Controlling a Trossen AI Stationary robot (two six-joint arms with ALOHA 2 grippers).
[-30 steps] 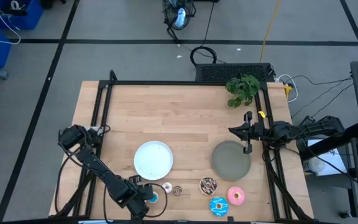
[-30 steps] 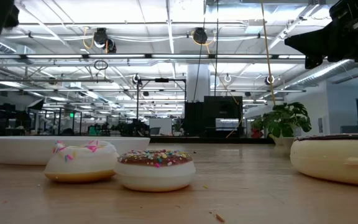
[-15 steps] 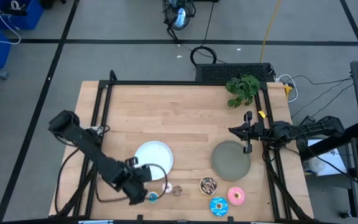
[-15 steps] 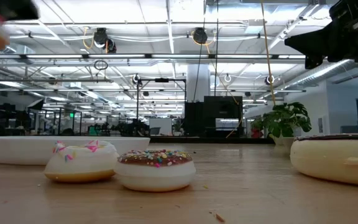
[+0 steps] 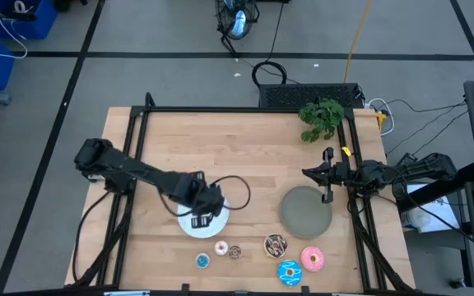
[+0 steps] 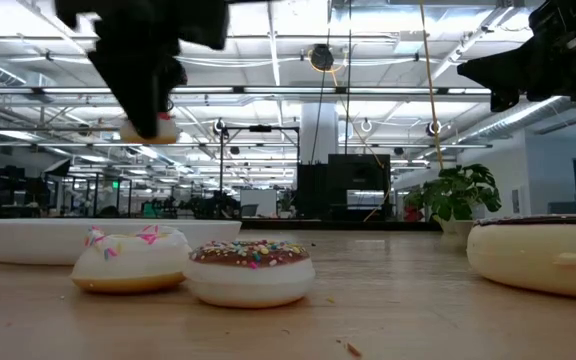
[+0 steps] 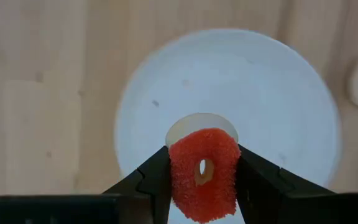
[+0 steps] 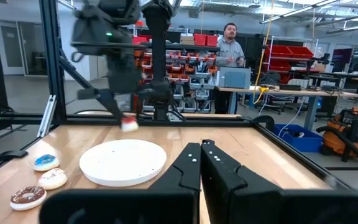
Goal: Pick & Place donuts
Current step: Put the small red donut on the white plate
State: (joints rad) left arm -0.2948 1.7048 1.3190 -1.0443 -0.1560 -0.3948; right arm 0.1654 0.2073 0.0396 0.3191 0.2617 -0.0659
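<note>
One small red-iced toy donut is in transit: it is clamped between the fingers of the left gripper, which hangs above the round white plate near the middle of the wooden bench. The donut is clear of the plate surface, so this placement is not yet done.

No donut lies on the white plate or on the round grey plate, as far as the views show. In my judgement the task is at an early stage, with the first delivery under way.

Items left along the bench's near edge:
- tiny blue-iced donut
- tiny white-iced donut
- tiny brown donut
- larger chocolate donut with white icing stripes
- larger blue-iced donut
- larger pink-iced donut

The right gripper waits at the far edge of the grey plate, fingers together and holding nothing.

Remaining work, as judged: lower and release the red donut onto the white plate, then collect six more. Which plate each belongs on cannot be told from the task wording.
</note>
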